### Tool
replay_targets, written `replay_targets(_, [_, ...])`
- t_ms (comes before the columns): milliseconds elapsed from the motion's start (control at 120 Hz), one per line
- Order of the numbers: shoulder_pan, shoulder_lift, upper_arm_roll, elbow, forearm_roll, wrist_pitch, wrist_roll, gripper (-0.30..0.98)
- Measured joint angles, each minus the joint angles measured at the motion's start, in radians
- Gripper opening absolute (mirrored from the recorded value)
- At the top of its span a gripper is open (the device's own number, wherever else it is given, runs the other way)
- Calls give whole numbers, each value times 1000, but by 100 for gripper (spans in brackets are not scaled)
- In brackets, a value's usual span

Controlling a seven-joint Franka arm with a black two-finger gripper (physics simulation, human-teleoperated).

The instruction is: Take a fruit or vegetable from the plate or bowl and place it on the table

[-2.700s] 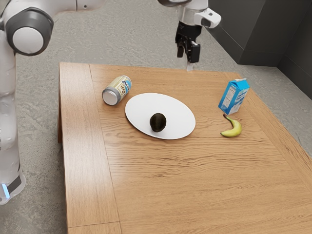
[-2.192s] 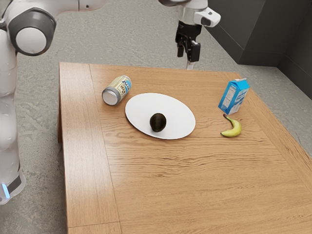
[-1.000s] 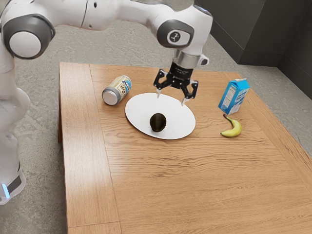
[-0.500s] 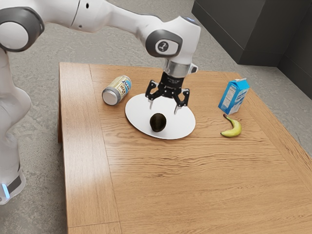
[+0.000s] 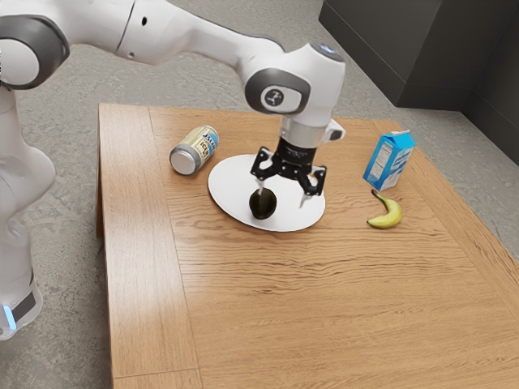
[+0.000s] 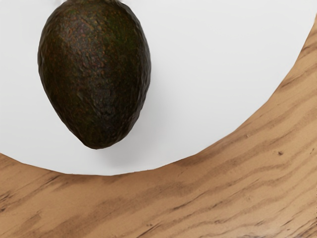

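Note:
My gripper (image 5: 282, 195) stands open low over the white plate (image 5: 235, 174), its fingers spread well apart. A dark avocado (image 5: 263, 206) rests on the plate's near part; one fingertip overlaps its upper edge in the exterior view, while the other is off towards the exterior view's right. Whether that fingertip touches it, I cannot tell. In the wrist view the avocado (image 6: 96, 74) lies near the rim of the plate (image 6: 213, 69), narrow end towards that rim. Wooden table (image 5: 324, 316) surrounds the plate.
A can (image 5: 193, 151) lies on its side at the plate's exterior-view left. On the opposite side are a blue and white carton (image 5: 389, 160), upright, and a yellow banana (image 5: 387, 212). Bare wood stretches between the plate and the banana.
From beyond the table's far edge my hand has come over the plate and turned, showing both fingers spread. Over the last half second it sank and shifted slightly towards the exterior view's right.

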Motion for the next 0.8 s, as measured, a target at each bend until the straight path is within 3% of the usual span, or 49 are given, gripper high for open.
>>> replay_targets(342, [28,58,34,56,20,6,60,69])
replay_targets(650, [144,71,55,61,15,10,142,69])
replay_targets(800, [145,49,57,14,14,33,192,69])
